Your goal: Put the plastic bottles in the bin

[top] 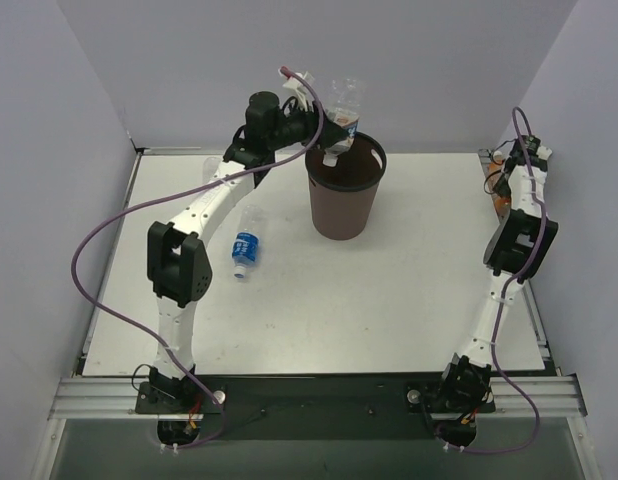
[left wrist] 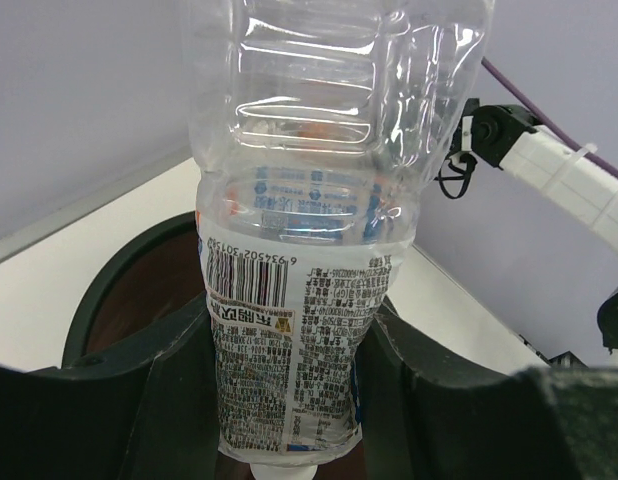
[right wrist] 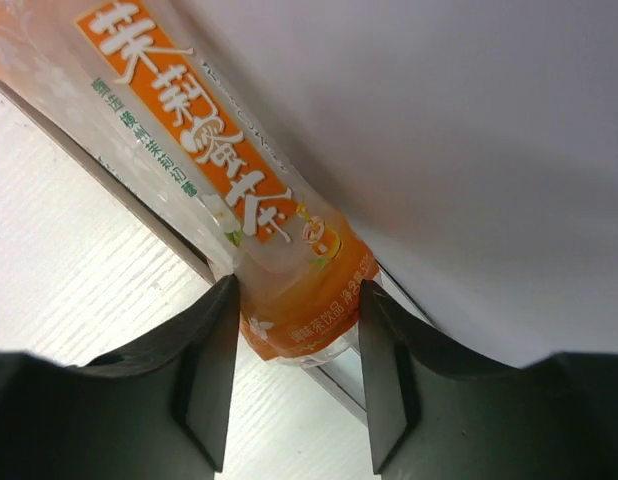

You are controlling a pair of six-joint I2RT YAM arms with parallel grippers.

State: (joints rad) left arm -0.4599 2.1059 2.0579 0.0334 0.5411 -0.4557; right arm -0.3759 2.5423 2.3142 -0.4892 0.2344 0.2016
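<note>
My left gripper [top: 334, 128] [left wrist: 289, 335] is shut on a clear bottle with a white-red-blue label [top: 342, 105] [left wrist: 319, 150]. It holds the bottle cap-down over the open mouth of the dark brown bin [top: 344, 200] [left wrist: 89, 310]. My right gripper [top: 501, 190] [right wrist: 294, 300] is low at the table's far right edge, its fingers closed on the sides of the orange bottle [top: 494, 185] [right wrist: 239, 200], which lies against the wall. A clear bottle with a blue label [top: 247, 246] lies on the table left of the bin. A faint clear shape [top: 211, 166] behind the left arm may be the unlabelled bottle.
Grey walls enclose the table on three sides. The table's raised metal edge [right wrist: 139, 215] runs under the orange bottle. The right arm [left wrist: 559, 170] shows beyond the bin in the left wrist view. The left arm's purple cable [top: 99, 240] loops over the left side.
</note>
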